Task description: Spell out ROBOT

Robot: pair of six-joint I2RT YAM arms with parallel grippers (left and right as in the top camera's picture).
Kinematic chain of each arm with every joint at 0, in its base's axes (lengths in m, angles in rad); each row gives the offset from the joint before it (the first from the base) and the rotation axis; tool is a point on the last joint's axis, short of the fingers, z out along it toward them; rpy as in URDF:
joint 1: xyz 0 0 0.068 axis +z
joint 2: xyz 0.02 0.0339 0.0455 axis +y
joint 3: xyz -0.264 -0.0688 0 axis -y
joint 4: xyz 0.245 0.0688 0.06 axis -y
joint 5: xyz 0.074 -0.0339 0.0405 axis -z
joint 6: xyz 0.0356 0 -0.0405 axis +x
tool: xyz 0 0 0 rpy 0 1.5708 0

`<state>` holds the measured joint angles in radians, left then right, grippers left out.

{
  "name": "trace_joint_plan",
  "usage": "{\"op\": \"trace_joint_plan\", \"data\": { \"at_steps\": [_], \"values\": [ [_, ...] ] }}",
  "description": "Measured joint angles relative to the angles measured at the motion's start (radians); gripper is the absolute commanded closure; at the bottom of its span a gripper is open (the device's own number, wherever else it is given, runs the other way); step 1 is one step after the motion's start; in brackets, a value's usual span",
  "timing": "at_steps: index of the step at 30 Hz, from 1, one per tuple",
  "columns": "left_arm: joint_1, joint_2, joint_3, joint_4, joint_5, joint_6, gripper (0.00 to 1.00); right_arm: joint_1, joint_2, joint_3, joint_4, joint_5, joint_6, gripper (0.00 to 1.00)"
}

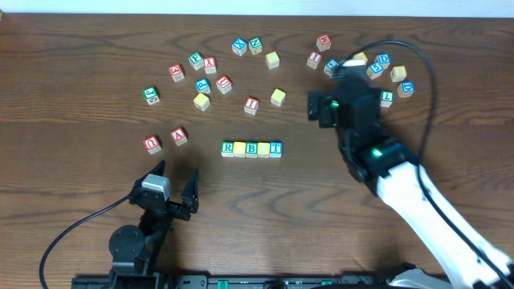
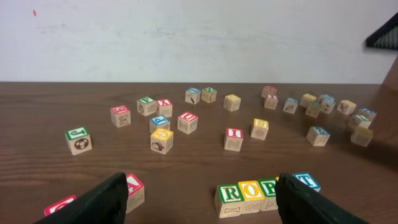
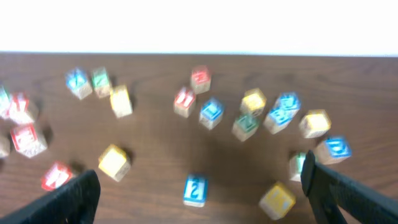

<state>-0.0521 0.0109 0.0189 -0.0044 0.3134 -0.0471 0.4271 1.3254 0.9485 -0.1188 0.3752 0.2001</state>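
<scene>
Right wrist view: motion-blurred throughout; most cube letters unreadable, but not the "2" on the near blue-topped cube. Left wrist view: yellow fourth cube of the row almost wholly behind a finger of the left gripper; T cube partly covered; red-topped cube cut by bottom edge. Overhead: right arm overlaps stray yellow cube.

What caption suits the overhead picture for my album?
Five wooden cubes in a row spell ROBOT, the left gripper open nearby, spare cubes scattered beyond.
</scene>
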Motion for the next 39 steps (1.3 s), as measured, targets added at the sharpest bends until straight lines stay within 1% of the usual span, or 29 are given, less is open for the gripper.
{"op": "trace_joint_plan", "data": {
  "at_steps": [2,7,10,14,16,24,30,35,39],
  "values": [
    [0.000,0.000,0.000,0.000,0.001,0.000,0.26,-0.027,-0.075,-0.074,0.101,-0.001,-0.001,0.01],
    [0.000,0.000,0.001,-0.001,0.003,0.000,0.26,-0.123,-0.290,-0.386,0.469,-0.057,-0.032,0.01],
    [0.000,0.000,0.001,-0.002,0.003,0.000,0.26,-0.177,-0.394,-0.533,0.576,-0.118,-0.068,0.01],
    [0.000,0.000,0.001,-0.002,0.003,0.000,0.26,-0.231,-0.520,-0.665,0.588,-0.182,-0.104,0.01],
    [0.000,0.000,0.001,-0.002,0.003,0.000,0.26,-0.246,-0.569,-0.702,0.588,-0.204,-0.124,0.01],
    [0.000,0.000,0.001,-0.002,0.003,0.000,0.26,-0.262,-0.752,-0.809,0.592,-0.288,-0.240,0.01],
    [0.000,0.000,0.001,-0.002,0.003,0.000,0.26,-0.289,-0.858,-0.908,0.581,-0.306,-0.271,0.01],
    [0.000,0.000,0.001,-0.002,0.003,0.000,0.25,-0.290,-0.951,-0.942,0.437,-0.318,-0.279,0.01],
    [0.000,0.000,0.001,-0.002,0.003,0.000,0.26,-0.291,-1.003,-0.942,0.368,-0.322,-0.282,0.01]
  ]
}}
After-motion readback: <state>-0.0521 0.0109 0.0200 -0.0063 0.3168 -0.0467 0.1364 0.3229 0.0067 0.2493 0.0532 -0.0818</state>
